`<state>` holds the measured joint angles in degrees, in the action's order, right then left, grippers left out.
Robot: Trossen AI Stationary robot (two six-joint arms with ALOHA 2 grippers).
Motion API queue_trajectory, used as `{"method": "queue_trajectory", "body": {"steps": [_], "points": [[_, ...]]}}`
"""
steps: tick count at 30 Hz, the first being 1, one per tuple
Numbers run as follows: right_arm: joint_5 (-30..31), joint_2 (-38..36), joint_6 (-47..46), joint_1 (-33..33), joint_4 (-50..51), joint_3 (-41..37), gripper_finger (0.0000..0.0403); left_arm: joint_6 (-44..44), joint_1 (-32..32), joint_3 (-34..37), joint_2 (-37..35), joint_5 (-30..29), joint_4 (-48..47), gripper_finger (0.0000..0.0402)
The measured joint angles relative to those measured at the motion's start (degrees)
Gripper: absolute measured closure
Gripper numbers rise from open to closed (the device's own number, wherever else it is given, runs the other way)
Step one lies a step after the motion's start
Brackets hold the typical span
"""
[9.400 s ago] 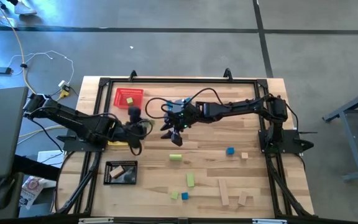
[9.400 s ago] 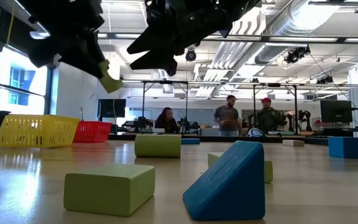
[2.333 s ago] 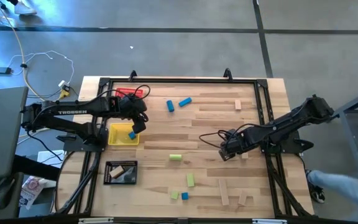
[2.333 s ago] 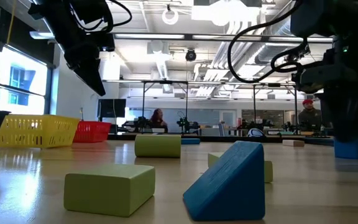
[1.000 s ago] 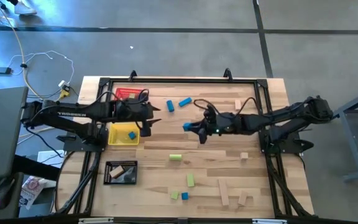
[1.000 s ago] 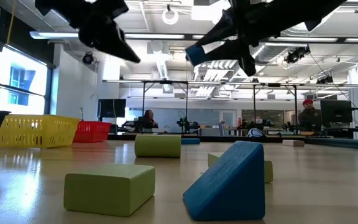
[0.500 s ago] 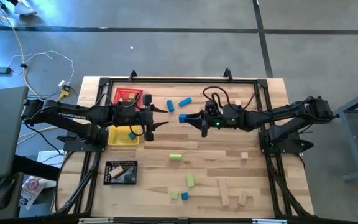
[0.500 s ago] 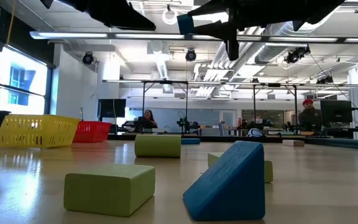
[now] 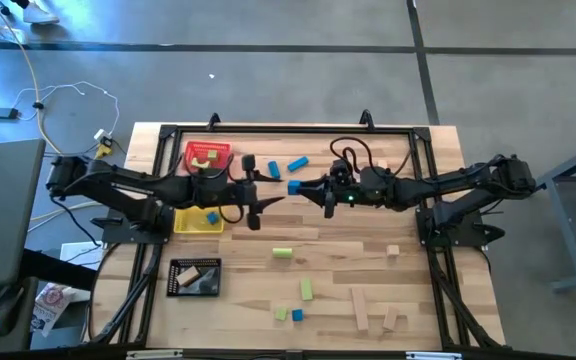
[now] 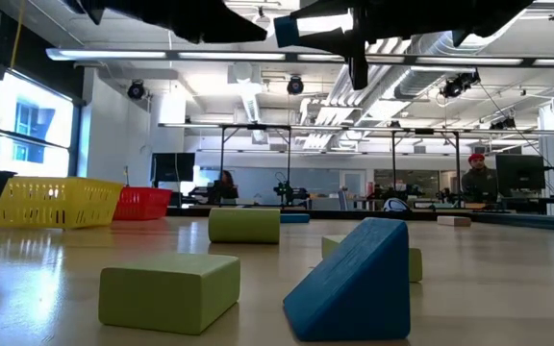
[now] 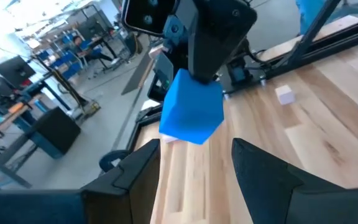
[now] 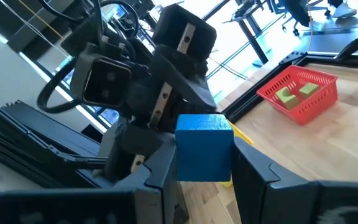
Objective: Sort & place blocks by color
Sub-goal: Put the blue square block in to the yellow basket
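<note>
**Mid-air handover: blue cube between the two hands**

Sorting is partway, I'd say. Red tray (image 9: 208, 156) at the far edge of the bench (image 9: 368, 290) has a couple of light green blocks in it. Yellow tray (image 9: 199, 219) holds a blue block, and the black tray (image 9: 194, 277) nearer the front has tan pieces, as far as I can tell.

Still loose on the bench: two blue blocks (image 9: 286, 167) up near the far edge, a green bar (image 9: 283, 253) mid-bench, a green block (image 9: 306, 289), a small green + blue pair (image 9: 288, 314) toward the front, tan bars (image 9: 373, 312) front right, a small tan cube (image 9: 393, 250), and another tan one (image 9: 382, 168) at the far right. So roughly half or more is left, by my guess.

Right hand (image 9: 303, 189) is clamped on a blue cube (image 9: 294, 188), held well above the bench over its far-middle part; in the right wrist view the cube (image 12: 204, 147) sits squarely between the two fingers. Left hand (image 9: 258, 198) faces it from the other side, fingers spread apart, empty. In the left wrist view the cube (image 11: 191, 113) hangs just ahead of the gap between the left fingers (image 11: 138, 171), near but not touching.

Looks like a pass-over for the yellow tray on the left side.
</note>
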<state>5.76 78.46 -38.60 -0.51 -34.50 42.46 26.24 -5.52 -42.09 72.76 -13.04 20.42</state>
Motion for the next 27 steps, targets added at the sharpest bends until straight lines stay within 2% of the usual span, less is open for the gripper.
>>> {"method": "queue_trajectory", "body": {"steps": [11,20,27], "points": [[0.7,-0.1,0.0,0.0,1.4,0.0,0.0308,5.0,-0.1,0.0,6.4,-1.2,10.1,0.0218],[-0.8,0.0,-0.1,0.0,0.9,0.0,0.0308,9.4,-0.1,0.0,6.6,0.2,13.4,0.0218],[-3.2,0.1,-1.3,0.0,1.2,0.0,0.0308,9.6,0.0,0.0,6.6,-0.3,12.2,0.0218]]}}
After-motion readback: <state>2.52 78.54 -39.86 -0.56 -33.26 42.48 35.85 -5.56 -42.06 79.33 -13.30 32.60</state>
